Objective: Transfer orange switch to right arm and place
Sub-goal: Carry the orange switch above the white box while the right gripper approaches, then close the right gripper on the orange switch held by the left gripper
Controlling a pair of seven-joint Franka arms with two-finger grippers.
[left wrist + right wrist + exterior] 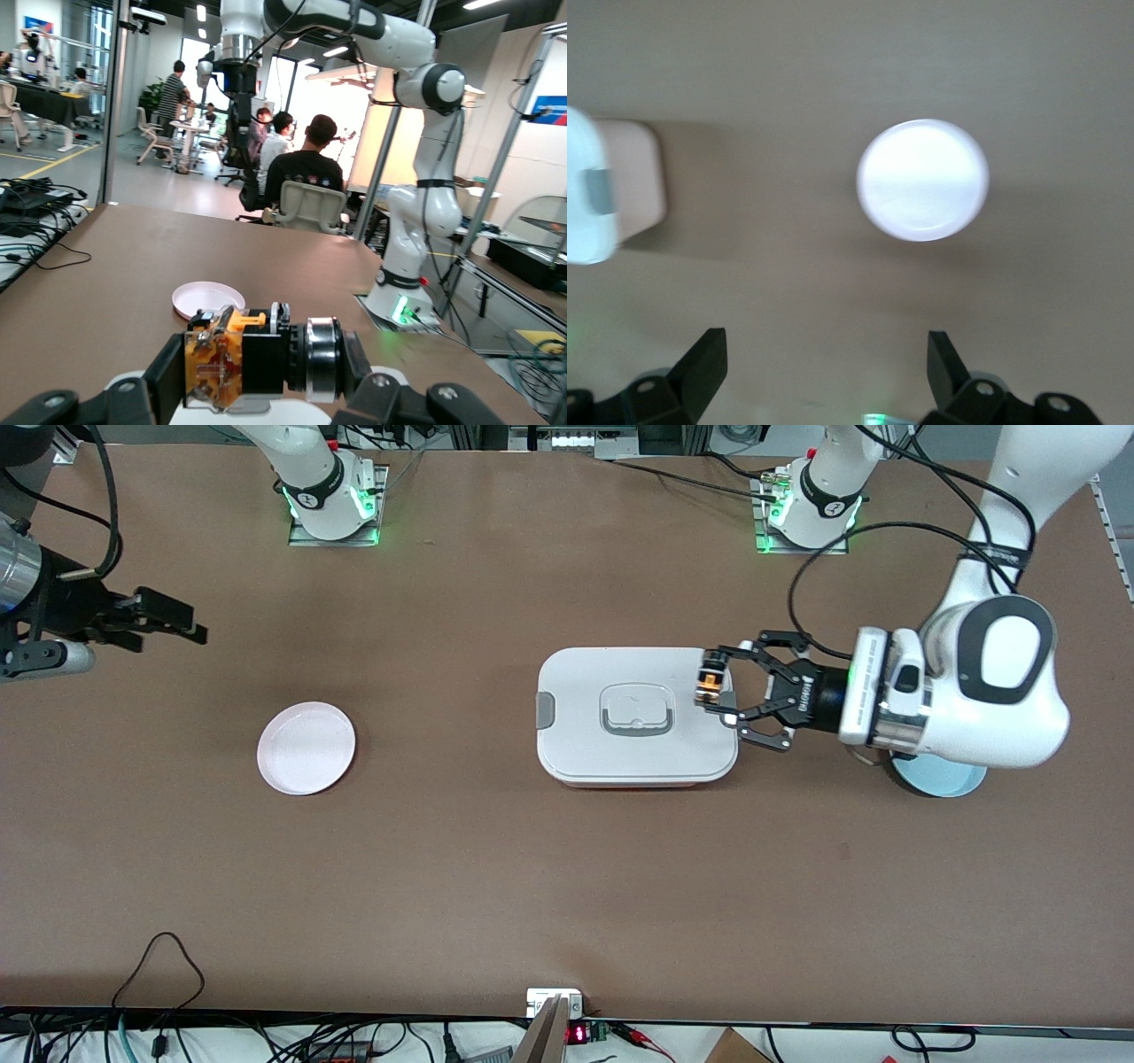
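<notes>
Pink plate [306, 747] sits on the worktop [496, 868] as the left gripper [716, 688], fingers clamped on the orange switch [710, 683], hovers over a white box [634, 716]; the right gripper [182, 622] moves, fingers apart.

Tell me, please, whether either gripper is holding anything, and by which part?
The left gripper holds the orange switch across its body, over the lidded box. The right gripper is open and holds nothing.
</notes>
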